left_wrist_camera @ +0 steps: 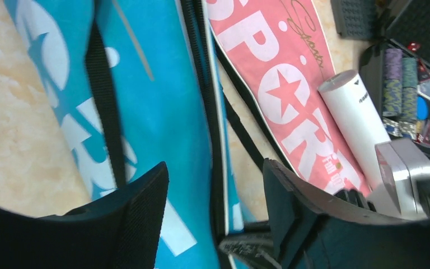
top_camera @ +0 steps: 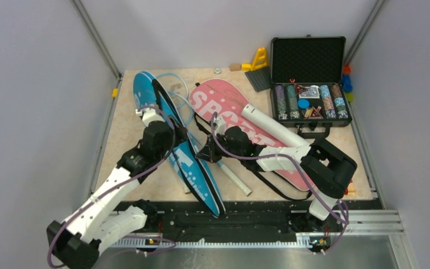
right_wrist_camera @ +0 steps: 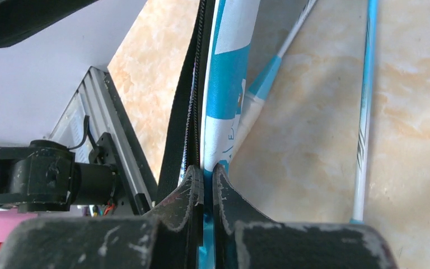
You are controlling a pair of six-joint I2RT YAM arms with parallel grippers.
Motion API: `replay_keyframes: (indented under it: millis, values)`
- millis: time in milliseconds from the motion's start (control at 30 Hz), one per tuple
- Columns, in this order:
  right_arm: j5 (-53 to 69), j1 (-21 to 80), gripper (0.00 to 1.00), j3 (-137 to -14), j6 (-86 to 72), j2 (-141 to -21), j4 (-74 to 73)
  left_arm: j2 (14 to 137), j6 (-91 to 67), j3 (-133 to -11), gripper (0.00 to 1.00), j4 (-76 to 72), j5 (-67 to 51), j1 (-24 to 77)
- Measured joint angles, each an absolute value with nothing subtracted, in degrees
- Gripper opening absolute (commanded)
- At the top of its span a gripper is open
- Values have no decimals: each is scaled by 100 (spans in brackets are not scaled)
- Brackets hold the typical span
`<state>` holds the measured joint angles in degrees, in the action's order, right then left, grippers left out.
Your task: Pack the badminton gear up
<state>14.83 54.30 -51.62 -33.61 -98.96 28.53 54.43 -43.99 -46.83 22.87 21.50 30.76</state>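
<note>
My right claw [right_wrist_camera: 208,169] pinches the edge of the blue cover [top_camera: 197,171] at 9 o'clock, my left claw [left_wrist_camera: 215,168] gapes above it, and packing seems barely begun: a racket [top_camera: 235,177] lies bare at 6 o'clock, and the tube [top_camera: 271,126] rests on the pink cover [top_camera: 224,98] at 3 o'clock.

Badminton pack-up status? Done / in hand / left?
Done: nothing looks packed yet. In hand: the right gripper pinches the edge of the blue cover, and the left gripper is open over it. Left: a racket handle lies outside the covers, and the white tube lies on the pink cover.
</note>
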Motion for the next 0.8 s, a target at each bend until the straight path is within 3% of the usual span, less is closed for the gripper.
replay_keyframes:
  millis: [167,300,400,667,800]
  values:
    - [1466,5419,0,-4805,-3686,-9640,3046,3946,-4329,-3870,76,2294,1935,3081]
    - [1575,5419,0,-4753,-3918,-9594,3249,3122,-4338,-3166,69,2137,1448,3081]
    - [1658,5419,0,-4707,-4071,-9585,3420,3065,-4366,-2893,61,1970,963,3081]
    - [1728,5419,0,-4423,-4418,-9470,3763,3135,-4628,-2672,58,1844,449,3081]
    - [1831,5422,0,-4421,-4497,-9456,3907,3249,-4788,-2547,52,1686,403,3081]
